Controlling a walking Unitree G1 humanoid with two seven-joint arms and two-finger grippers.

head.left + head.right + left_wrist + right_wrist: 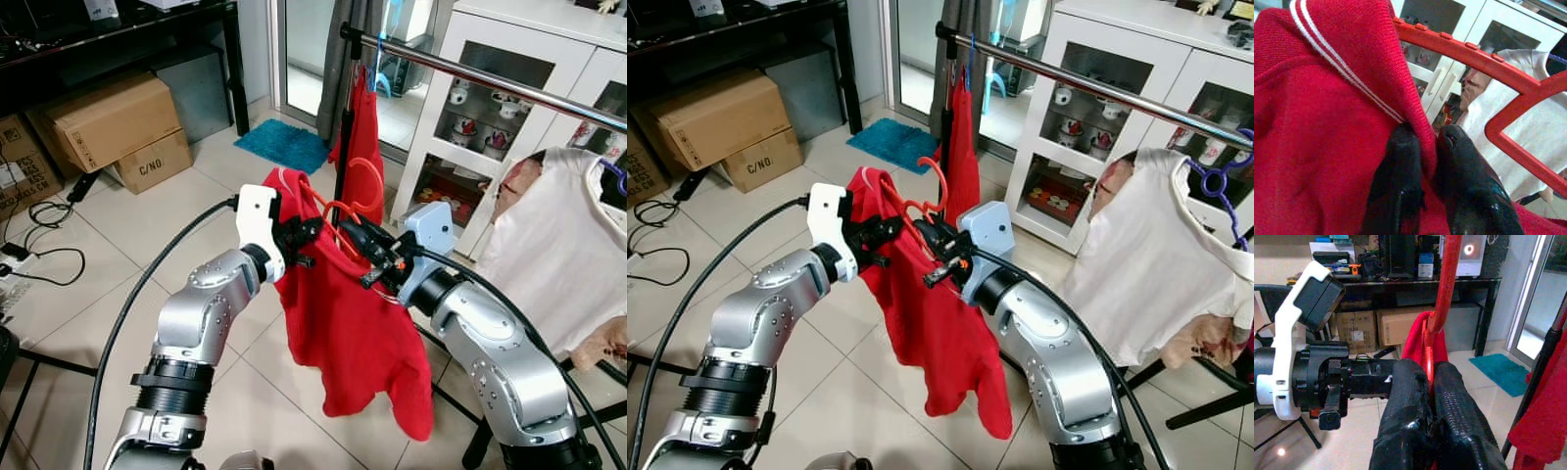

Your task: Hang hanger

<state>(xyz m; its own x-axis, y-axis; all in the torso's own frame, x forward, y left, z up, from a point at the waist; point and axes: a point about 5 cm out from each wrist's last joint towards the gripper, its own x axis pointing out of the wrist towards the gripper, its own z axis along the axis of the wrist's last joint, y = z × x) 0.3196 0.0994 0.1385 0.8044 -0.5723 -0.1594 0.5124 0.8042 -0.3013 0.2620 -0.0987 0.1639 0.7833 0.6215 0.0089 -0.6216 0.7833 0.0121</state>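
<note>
While holding the red hanger (345, 217) and its red shirt (343, 323) between both arms, well below and in front of the clothes rail (509, 86): left end effector (312, 233) pinched shut on the shirt's collar fabric, fingers (1400, 181) pressed together over the striped edge; right end effector (355, 238) clamped tight on the hanger's red stem just under the hook, as seen in the right wrist view (1442, 313). Hook standing free above both end effectors, shirt draping down toward the floor tiles (137, 255).

To do this well, judged from here: lift with the right arm as the lead, keeping the hook upright and its open side turned toward the rail; raise above the bar, then lower onto it rather than pushing in sideways. Aim for the bare stretch of rail between the other red garment (364, 137) near the rail's end and the white shirt (549, 235) farther along, so as not to snag either. Keep the left pinch only as a steadying hold, moving in step to avoid dragging the collar off the hanger's shoulder. Release the collar first, the stem only once the hook seems seated.
</note>
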